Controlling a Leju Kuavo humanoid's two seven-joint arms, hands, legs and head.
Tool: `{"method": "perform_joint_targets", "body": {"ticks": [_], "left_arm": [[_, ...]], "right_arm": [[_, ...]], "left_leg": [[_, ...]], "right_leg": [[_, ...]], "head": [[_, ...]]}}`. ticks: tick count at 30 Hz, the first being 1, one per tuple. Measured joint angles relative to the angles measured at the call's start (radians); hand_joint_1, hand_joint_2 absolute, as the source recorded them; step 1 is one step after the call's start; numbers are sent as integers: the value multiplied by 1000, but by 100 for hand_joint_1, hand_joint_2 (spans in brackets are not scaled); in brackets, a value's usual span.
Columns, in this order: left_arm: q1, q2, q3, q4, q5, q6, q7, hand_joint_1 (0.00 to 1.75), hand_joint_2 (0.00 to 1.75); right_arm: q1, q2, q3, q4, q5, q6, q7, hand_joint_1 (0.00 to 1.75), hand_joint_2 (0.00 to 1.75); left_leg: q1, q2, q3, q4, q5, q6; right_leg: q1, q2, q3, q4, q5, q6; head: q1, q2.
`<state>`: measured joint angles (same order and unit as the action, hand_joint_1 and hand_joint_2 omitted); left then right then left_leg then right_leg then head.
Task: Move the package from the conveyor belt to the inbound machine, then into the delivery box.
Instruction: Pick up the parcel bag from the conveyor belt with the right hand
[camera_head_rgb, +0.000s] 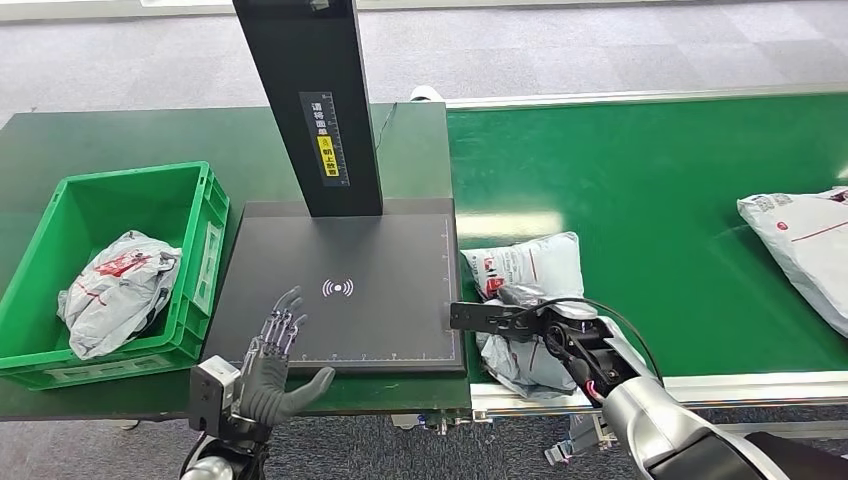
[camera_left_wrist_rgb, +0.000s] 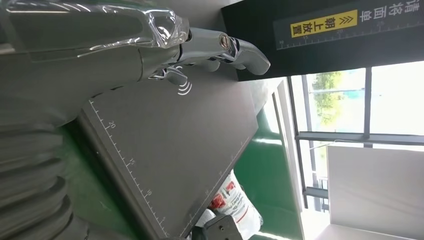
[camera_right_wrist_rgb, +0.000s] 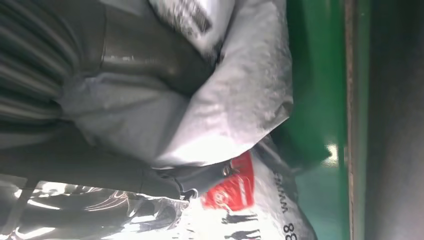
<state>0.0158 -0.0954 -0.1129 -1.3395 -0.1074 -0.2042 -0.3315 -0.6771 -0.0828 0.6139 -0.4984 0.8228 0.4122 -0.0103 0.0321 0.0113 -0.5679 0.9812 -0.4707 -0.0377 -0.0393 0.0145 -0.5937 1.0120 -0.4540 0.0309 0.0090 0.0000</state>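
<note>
Your right hand (camera_head_rgb: 520, 322) grips the package (camera_head_rgb: 525, 268) at the belt's (camera_head_rgb: 650, 200) edge beside the scanner plate (camera_head_rgb: 340, 320); left hand (camera_head_rgb: 275, 365) waits, fingers (camera_head_rgb: 285, 318) spread

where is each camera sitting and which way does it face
Head view: high on the body, looking forward and down at the scanner plate, conveyor belt and green crate; both arms show.
Left wrist view: behind the left hand, facing across the plate.
Right wrist view: behind the right hand, pressed into the grey package.
Shared: this package appears in all three.
</note>
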Motion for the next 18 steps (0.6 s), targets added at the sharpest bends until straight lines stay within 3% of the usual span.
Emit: {"method": "perform_joint_targets", "body": {"ticks": [6,18], "left_arm": [[1,3,1,0,2,3,0,0,175],[52,19,11,-45,13,6,-23,0,175]], "right_arm": [[0,5,7,1,-13,-27,-6,175,175],[12,16,-36,-85,-169,-260,-167,175,175]], "left_leg": [[0,0,0,0,0,0],[0,0,-3,0,0,0]], "right_leg": [[0,0,0,0,0,0],[0,0,-3,0,0,0]], "head": [[0,0],[0,0]]}}
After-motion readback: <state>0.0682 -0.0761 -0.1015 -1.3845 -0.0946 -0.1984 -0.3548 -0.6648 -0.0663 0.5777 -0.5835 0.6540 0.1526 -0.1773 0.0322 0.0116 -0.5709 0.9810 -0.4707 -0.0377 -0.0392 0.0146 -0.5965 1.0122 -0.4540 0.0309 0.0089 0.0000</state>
